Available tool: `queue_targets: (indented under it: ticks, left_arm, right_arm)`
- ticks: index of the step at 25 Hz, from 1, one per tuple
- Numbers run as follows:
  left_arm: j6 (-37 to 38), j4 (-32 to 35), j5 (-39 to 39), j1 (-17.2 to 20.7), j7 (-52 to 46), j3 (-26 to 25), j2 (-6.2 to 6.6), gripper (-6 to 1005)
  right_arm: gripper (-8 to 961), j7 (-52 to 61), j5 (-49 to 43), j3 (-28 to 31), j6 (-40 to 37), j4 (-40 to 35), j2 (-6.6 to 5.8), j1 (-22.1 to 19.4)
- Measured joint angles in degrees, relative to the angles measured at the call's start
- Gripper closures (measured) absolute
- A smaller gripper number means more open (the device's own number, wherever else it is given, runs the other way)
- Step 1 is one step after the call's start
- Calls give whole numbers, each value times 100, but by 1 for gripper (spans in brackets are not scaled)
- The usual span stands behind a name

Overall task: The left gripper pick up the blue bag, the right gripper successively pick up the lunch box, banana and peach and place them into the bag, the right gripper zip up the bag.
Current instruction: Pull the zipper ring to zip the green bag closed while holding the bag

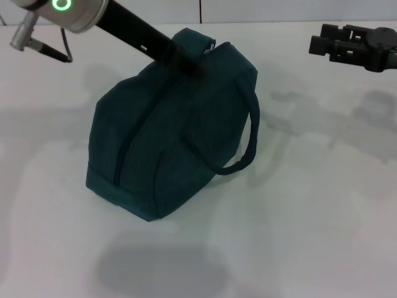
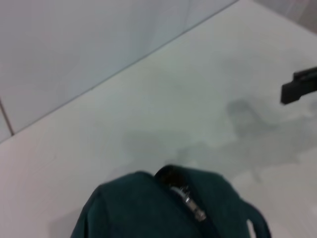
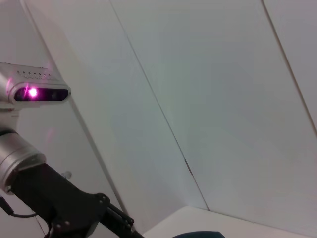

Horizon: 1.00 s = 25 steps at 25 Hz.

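Standing zipped on the white counter (image 1: 322,211) toward its far left part, the blue bag (image 1: 167,130) leans slightly, one loop handle (image 1: 248,146) hanging down its right side. The left tool (image 1: 186,62) reaches in from the far left corner and meets the bag's top at the other handle; whether its fingers are together or apart I cannot tell. The metal zipper pull (image 2: 190,203) lies at the bag's end. The right tool (image 1: 322,45) hovers near the far right edge, well apart from the bag; its finger state cannot be told either
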Motion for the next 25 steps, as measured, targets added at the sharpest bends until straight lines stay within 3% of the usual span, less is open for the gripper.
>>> queue_targets:
  ticks: [12, 23, 25]
  left_arm:
    - [139, 219, 262, 62, 79, 271, -116, 380]
    - [113, 379, 434, 272, 227, 486, -151, 624]
    - [109, 398, 497, 285, 227, 534, -155, 832]
  right_arm:
    - [273, -58, 24, 0, 7, 0, -4, -6]
    - [274, -58, 32, 0, -28, 1, 5, -22]
    - [273, -58, 33, 0, -40, 1, 10, -42]
